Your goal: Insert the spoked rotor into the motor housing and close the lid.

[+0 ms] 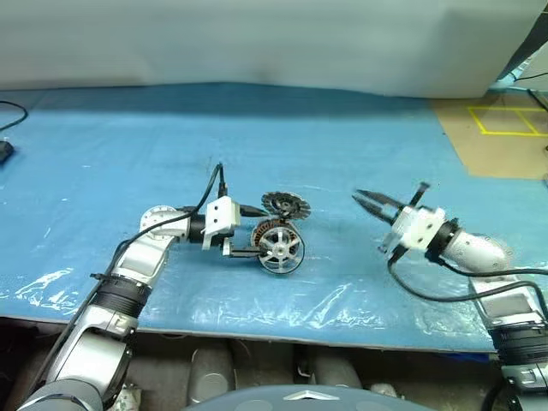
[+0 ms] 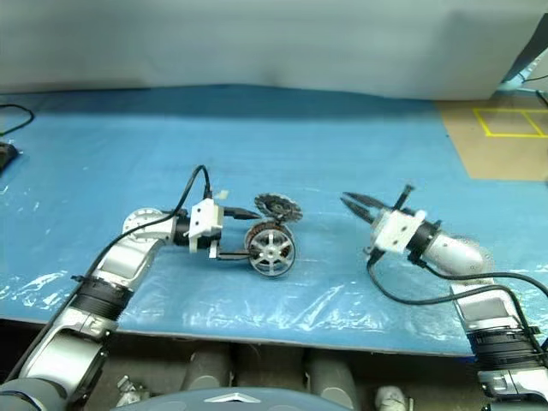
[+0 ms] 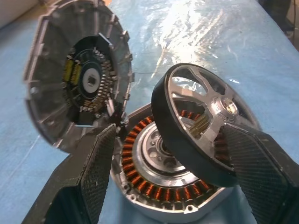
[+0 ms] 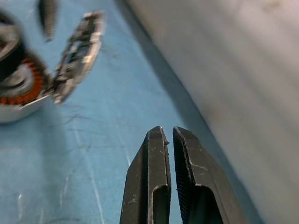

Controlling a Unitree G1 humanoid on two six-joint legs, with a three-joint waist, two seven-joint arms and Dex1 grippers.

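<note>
Left gripper [image 1: 253, 241] spread wide around motor housing [image 3: 173, 196] on blue mat [image 1: 128, 154], fingers [image 3: 91, 177] flanking the cup. Spoked rotor [image 3: 198, 123] tilted, sitting half in copper windings, not seated flat. Lid [image 3: 70, 84] hinged up, standing open just beside housing. Right gripper [image 1: 366, 204] well apart, jaws closed, holding nothing

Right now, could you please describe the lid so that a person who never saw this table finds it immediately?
Start at the blue table cover and find the left gripper near its middle. The gripper's fingers stand either side of the motor housing, and the lid stands open on edge just behind it. Unlike the copper-wound housing and the silver-spoked rotor, it is a grey disc with short fins around its rim.
</note>
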